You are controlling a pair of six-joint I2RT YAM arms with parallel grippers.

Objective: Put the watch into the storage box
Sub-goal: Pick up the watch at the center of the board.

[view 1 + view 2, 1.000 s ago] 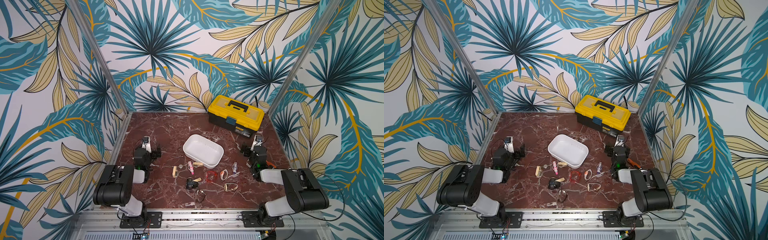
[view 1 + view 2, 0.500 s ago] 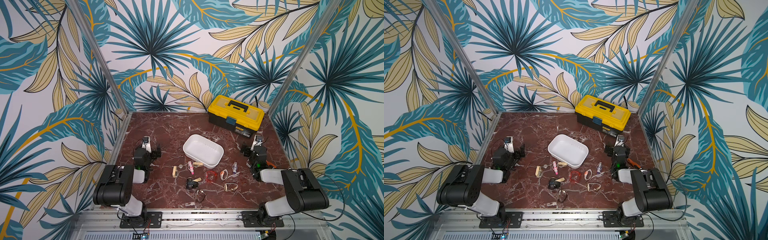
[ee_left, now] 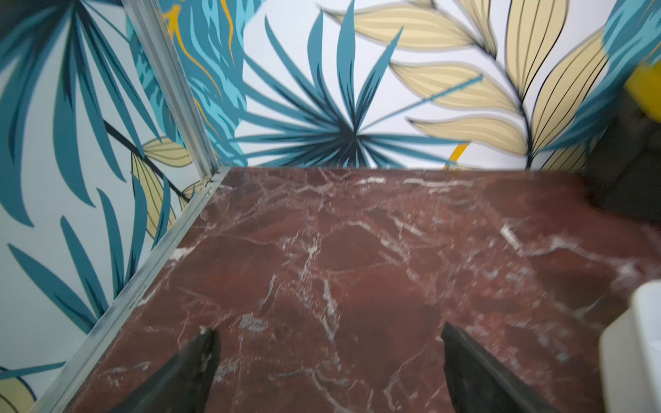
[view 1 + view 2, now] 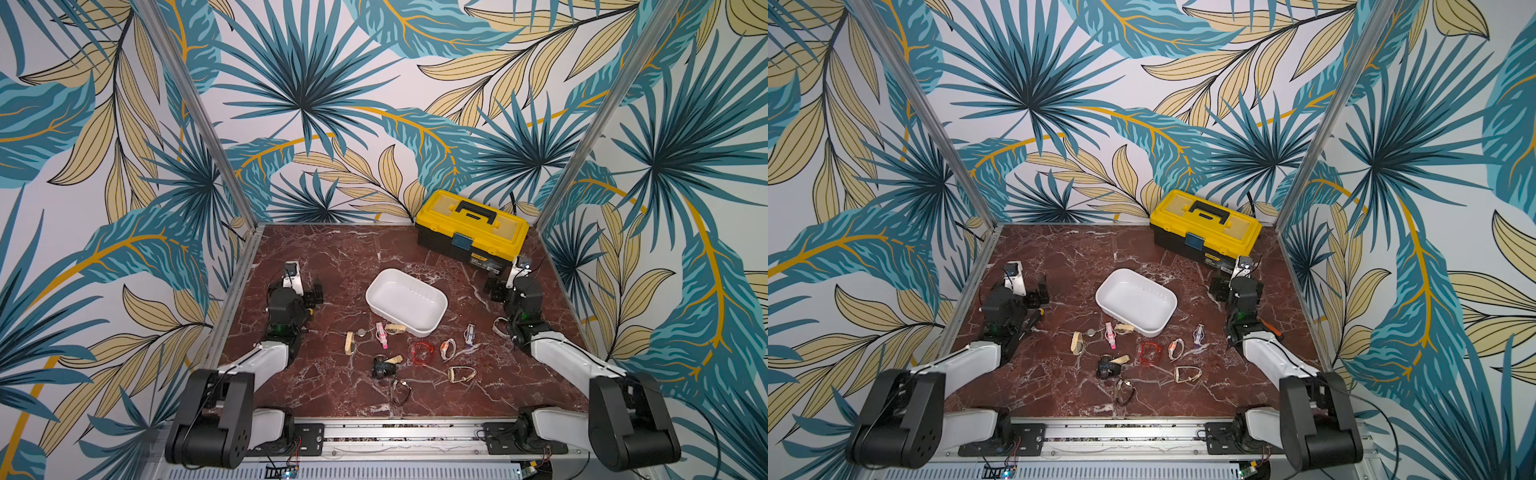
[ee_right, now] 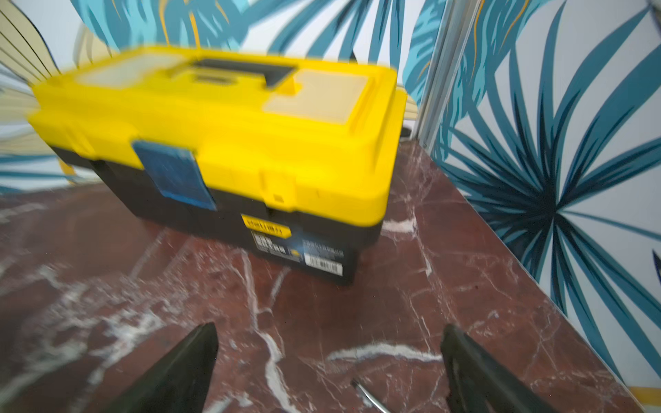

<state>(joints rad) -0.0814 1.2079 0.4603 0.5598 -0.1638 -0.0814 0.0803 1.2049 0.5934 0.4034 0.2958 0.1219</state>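
Several watches (image 4: 446, 349) well apart from left tool (image 4: 314, 293), right tool (image 4: 494, 287)

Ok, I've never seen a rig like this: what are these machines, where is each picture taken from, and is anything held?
A left arm and a right arm stand at the near edge of the table, each ending in a two-finger gripper. Two pictures look down from above, nearly the same view; two come from cameras on the wrists. The left gripper and right gripper are open and hold nothing. On the table: an empty white box, a yellow toolbox at the back, and several watches in front of the box.
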